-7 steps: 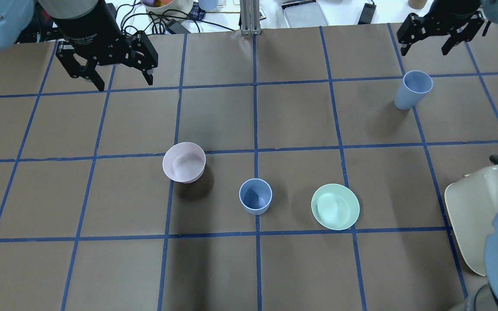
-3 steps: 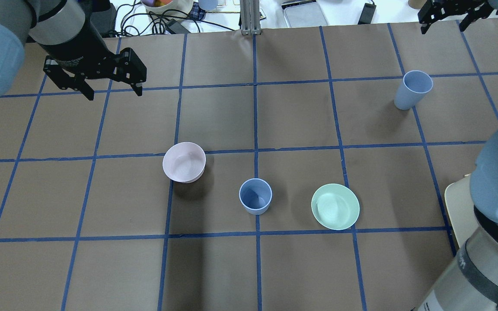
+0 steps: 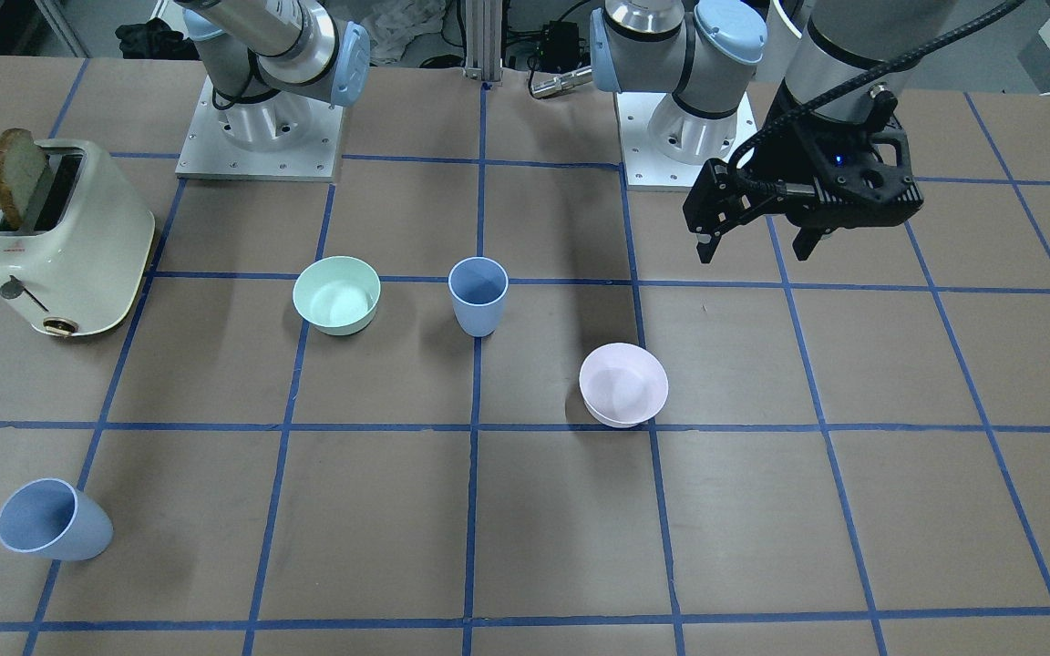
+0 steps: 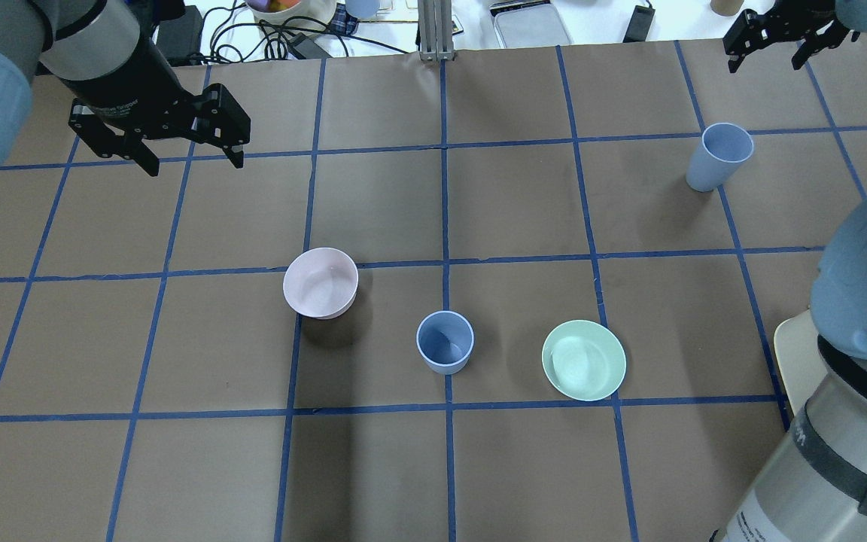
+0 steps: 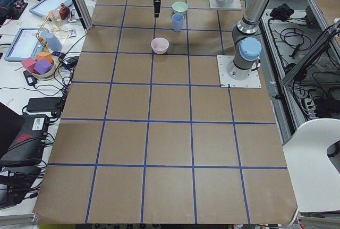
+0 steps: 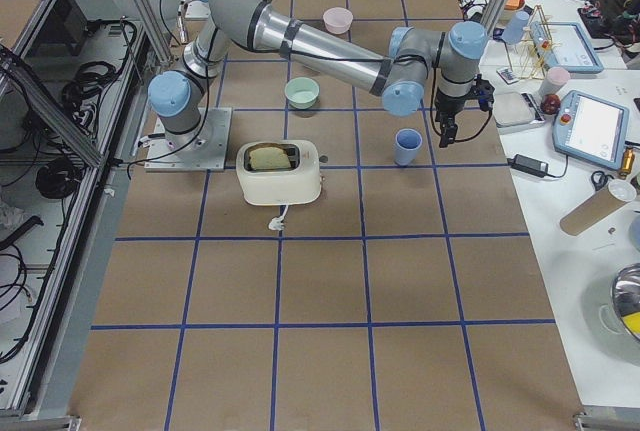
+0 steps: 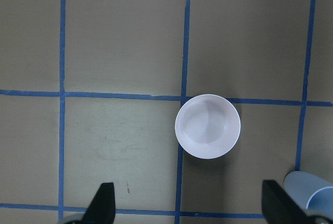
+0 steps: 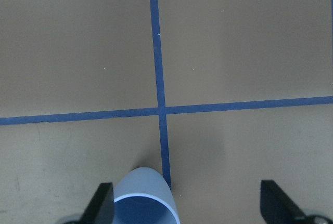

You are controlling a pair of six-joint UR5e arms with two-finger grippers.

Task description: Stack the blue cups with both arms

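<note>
One pale-blue cup (image 4: 445,342) stands upright mid-table between the two bowls, and shows in the front view (image 3: 478,293). The other blue cup (image 4: 719,156) stands at the far right, and shows in the front view (image 3: 53,521). My left gripper (image 4: 194,162) hangs open and empty above the far left of the table. Its wrist view shows the pink bowl (image 7: 208,126) below it and the middle cup (image 7: 312,195) at the corner. My right gripper (image 4: 766,64) is open and empty, above and beyond the far-right cup, which shows low between its fingers (image 8: 143,198).
A pale pink bowl (image 4: 320,282) sits left of the middle cup and a mint-green bowl (image 4: 584,360) sits right of it. A cream toaster (image 3: 56,241) with a slice of bread stands at the robot's right. Clutter lies beyond the far table edge.
My left gripper has moved left and a little toward the robot. My right gripper has moved toward the far edge, and the right arm's elbow has swung into the lower right of the overhead view.
</note>
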